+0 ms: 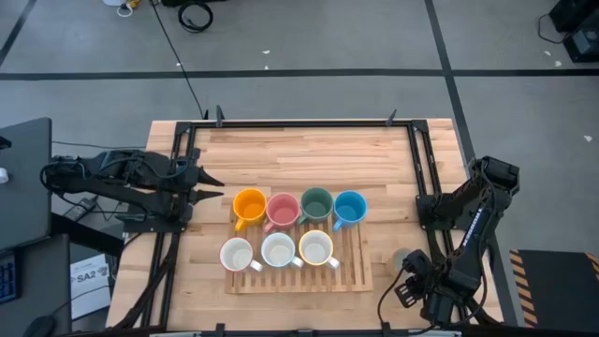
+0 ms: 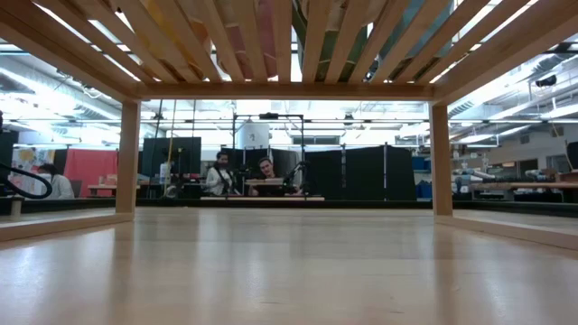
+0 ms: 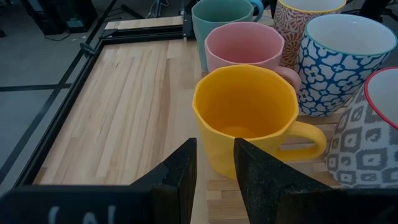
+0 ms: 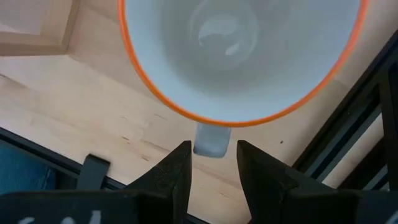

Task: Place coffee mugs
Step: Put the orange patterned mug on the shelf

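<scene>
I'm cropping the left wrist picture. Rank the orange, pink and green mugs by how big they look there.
1. orange mug
2. pink mug
3. green mug
Nearness to the camera drives this; their true sizes may match.

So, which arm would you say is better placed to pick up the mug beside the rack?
Right. The right gripper hovers directly over the orange-rimmed mug; the left gripper faces the yellow mug on the rack.

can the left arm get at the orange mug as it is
Probably yes. The left end effector points at the orange mug with bare table on its near side; the pink mug and patterned mugs stand behind and beside it, not in the way.
</scene>
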Motion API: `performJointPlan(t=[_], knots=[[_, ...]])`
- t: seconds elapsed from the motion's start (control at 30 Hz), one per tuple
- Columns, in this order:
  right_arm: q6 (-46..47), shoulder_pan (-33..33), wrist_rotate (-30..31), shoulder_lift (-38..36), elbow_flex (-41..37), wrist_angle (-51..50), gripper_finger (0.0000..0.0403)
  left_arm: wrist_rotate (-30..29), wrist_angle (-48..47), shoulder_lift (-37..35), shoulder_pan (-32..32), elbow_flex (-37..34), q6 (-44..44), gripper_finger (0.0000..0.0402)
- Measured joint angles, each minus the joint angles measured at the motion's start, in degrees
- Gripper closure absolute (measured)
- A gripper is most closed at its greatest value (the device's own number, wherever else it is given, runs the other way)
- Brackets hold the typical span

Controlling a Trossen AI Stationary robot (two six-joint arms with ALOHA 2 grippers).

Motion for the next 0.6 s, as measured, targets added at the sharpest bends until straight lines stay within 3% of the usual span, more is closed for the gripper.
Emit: performJointPlan(t=[0.6], knots=[[0.4, 0.0, 2.3, 0.0, -2.4, 0.1, 0.0269, 0.0, 0.0, 0.0, 0.0, 0.0, 0.0, 0.0288]])
